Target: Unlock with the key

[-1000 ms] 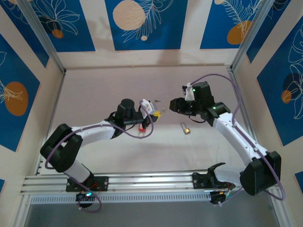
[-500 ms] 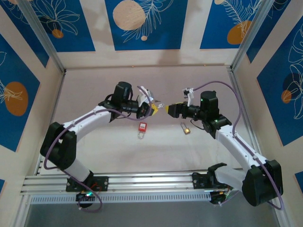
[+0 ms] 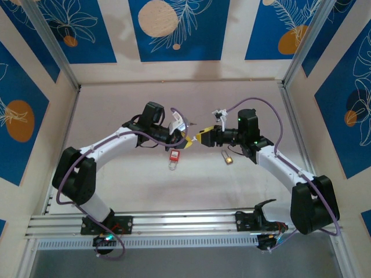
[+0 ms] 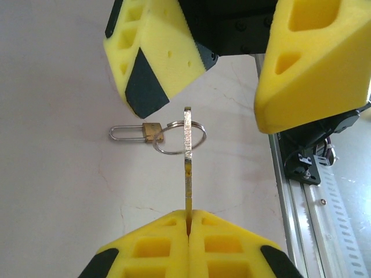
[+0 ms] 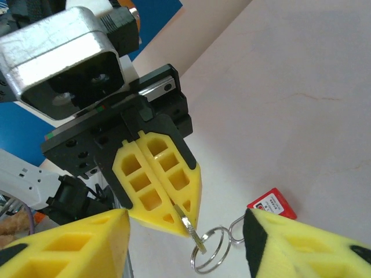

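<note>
Left gripper [image 4: 188, 215] pinches the thin brass key [image 4: 187, 153] mid-air above the pale table's [image 3: 127, 185] centre; right gripper [image 4: 206, 114] gapes around its steel ring [image 4: 179, 138]. Best closing squarely on the key's head before the left lets go.

- On my remote feed, the pale table [image 3: 116, 179], faintly veined with brown, stretches to the back wall.
- Blue wall panels [image 3: 179, 29] with white leaf drawings and cream and orange discs stand on three sides, cream strips between them.
- Silver corner posts [image 3: 55, 49] slant up at left and right.
- Aluminium rails [image 3: 185, 223] cross the near edge, with a slotted strip [image 3: 191, 242] just beside them.
</note>
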Available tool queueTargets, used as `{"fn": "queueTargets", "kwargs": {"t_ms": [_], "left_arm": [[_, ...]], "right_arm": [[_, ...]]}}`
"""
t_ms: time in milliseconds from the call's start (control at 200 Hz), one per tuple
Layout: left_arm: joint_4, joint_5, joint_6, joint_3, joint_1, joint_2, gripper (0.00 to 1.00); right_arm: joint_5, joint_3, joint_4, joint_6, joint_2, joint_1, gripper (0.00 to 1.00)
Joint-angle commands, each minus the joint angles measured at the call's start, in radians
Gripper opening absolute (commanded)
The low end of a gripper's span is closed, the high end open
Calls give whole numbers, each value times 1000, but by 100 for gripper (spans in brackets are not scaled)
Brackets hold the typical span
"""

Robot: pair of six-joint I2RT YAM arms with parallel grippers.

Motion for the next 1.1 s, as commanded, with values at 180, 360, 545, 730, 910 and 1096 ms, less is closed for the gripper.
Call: {"fn": "queueTargets", "kwargs": {"t_ms": [180, 360, 545, 730, 910, 1096], "left_arm": [[-21, 52, 26, 30, 5, -2, 0], [-24, 52, 27, 30, 4, -7, 0], [-24, 52, 30, 32, 4, -5, 0], [-22, 66, 24, 44, 6, 7, 0], [-26, 75, 20, 51, 5, 13, 0], [-21, 80, 14, 51, 6, 19, 0]], "right_arm": [[-57, 39, -6, -33, 7, 34, 43], [-56, 35, -17, -44, 10, 41, 37], [-62, 33, -21, -48, 14, 50, 30], [-61, 42, -40, -63, 23, 61, 28], [-54, 40, -43, -72, 31, 62, 26], [-54, 44, -45, -74, 36, 62, 17]]}}
